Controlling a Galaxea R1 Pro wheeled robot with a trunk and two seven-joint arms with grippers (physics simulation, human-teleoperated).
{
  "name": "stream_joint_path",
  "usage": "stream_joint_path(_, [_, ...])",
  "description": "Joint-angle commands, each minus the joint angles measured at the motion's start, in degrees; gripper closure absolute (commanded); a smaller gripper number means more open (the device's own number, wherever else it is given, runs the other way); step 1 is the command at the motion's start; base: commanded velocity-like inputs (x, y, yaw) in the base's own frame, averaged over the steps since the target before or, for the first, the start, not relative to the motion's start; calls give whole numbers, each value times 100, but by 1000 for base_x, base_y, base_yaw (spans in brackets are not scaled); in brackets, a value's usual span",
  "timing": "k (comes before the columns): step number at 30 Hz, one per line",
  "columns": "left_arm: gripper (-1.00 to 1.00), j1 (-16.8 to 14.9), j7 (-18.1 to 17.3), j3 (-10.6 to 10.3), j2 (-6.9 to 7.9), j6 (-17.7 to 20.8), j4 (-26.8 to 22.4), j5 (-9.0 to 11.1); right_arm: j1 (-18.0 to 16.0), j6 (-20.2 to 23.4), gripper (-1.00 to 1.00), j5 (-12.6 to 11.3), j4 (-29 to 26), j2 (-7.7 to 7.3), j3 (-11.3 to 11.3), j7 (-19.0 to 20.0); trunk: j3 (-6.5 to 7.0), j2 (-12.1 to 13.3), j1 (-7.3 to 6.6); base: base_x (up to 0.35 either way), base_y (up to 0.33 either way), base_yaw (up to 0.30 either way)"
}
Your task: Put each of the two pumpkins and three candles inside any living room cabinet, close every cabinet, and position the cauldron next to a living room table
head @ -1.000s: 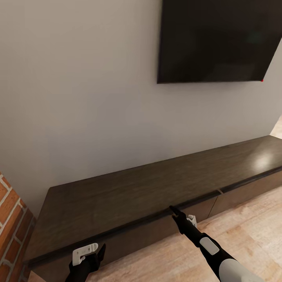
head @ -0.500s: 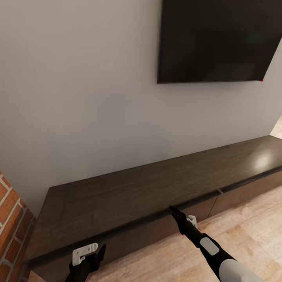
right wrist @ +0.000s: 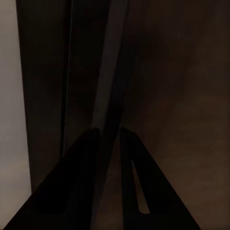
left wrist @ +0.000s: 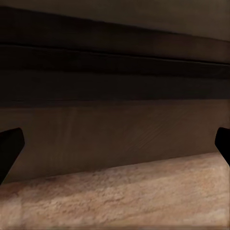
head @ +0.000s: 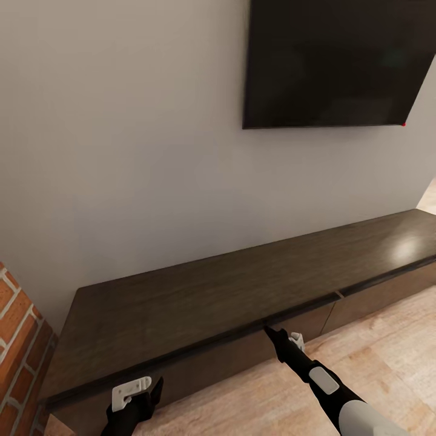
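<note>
The cabinet (head: 242, 284) is a long, low, dark brown unit against the wall, and its drawer fronts (head: 230, 363) look flush under the top. My right gripper (head: 268, 331) is shut to a thin point, with its tip at the seam just below the top's front edge. In the right wrist view the gripper (right wrist: 109, 132) has its fingers almost together against the dark wood. My left gripper (head: 145, 386) hangs open in front of the cabinet's left drawer front (left wrist: 115, 139), holding nothing. Pumpkins, candles and cauldron are out of view.
A black television (head: 333, 60) hangs on the grey wall above the cabinet. A red brick column (head: 18, 339) stands at the cabinet's left end. Pale wooden floor (head: 387, 345) runs in front of the cabinet.
The cabinet front looks the same as before. My right gripper's tip sits slightly lower. The left arm has not moved.
</note>
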Motion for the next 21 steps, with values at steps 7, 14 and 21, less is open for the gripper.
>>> stream_joint_path(7, [-100,2,42,-11,3,23,-12,56,-2,60,100,-57,1,-1,-33,5,-4,-2,-1,0,0,0])
stream_joint_path(14, [-100,2,43,-11,3,23,-7,56,-2,60,100,-57,1,-1,-33,5,-4,-2,-1,0,0,0])
stream_joint_path(21, [-100,2,38,-11,9,23,-7,49,-2,60,100,-57,0,-1,-27,5,-4,-2,-1,0,0,0])
